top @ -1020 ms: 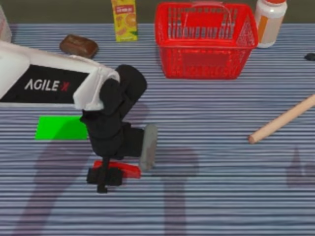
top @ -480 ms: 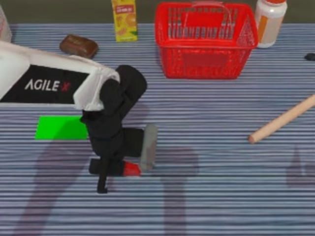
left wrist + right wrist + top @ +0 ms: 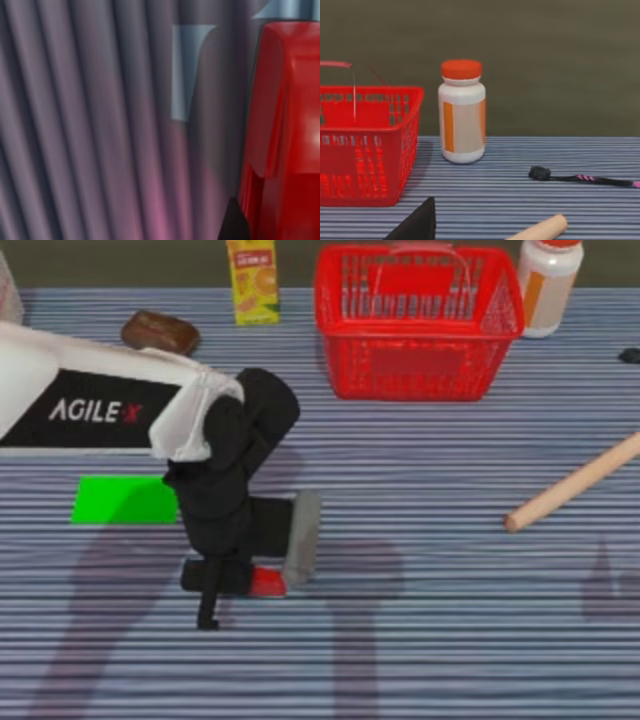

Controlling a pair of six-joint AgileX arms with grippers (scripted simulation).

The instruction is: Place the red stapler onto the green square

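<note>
The red stapler (image 3: 268, 583) lies on the striped cloth in front of centre, with only its right end showing from above. My left gripper (image 3: 215, 578) is down over the rest of it and shut on it. In the left wrist view the stapler (image 3: 285, 130) fills one side, with a dark fingertip (image 3: 234, 222) against its flank. The green square (image 3: 125, 500) lies flat on the left, a short way behind and left of the gripper, partly under the arm. My right gripper is outside the top view; one dark finger (image 3: 422, 222) of it shows in its wrist view.
A red mesh basket (image 3: 420, 325) stands at the back centre, with a white bottle (image 3: 548, 285) to its right. A juice carton (image 3: 252, 280) and a brown block (image 3: 160, 333) sit at the back left. A wooden rolling pin (image 3: 575, 482) lies at the right, and a small brush (image 3: 580, 176) beyond it.
My left gripper has come down over the red stapler, hiding most of it. In the last half second it has stayed there almost still.
</note>
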